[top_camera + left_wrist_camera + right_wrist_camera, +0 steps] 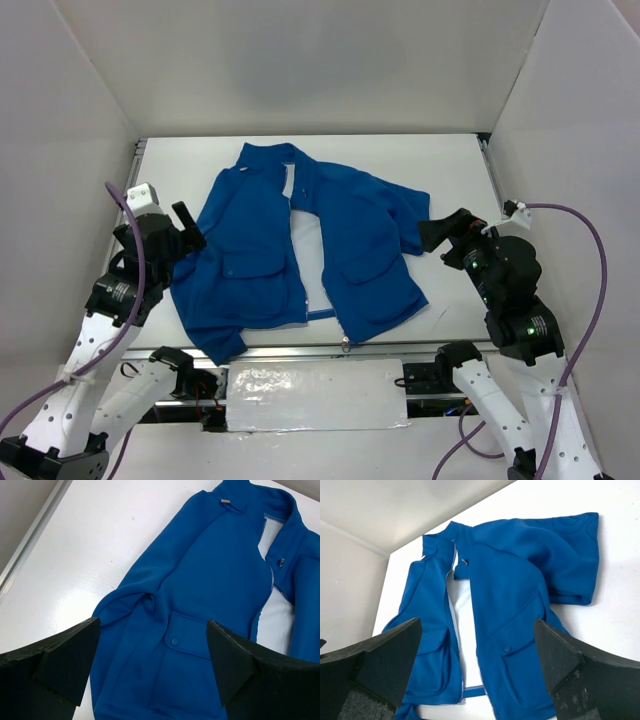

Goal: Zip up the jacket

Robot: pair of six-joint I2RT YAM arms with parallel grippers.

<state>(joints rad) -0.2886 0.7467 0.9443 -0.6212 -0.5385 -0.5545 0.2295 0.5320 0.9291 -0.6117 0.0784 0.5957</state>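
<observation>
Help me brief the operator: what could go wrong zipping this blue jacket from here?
The royal-blue fabric jacket lies open, pale lining showing, so the light zipper halves may misalign and jam. Its hem sits by the near edge of the white table; an unpinned pull could drag it off.

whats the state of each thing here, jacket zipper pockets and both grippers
jacket: spread front-up on the table, front open
zipper: undone, its sides apart with pale lining showing between
pocket flaps: both down
left gripper: open, holding nothing, at the jacket's edge
right gripper: open, holding nothing, at the opposite edge
</observation>
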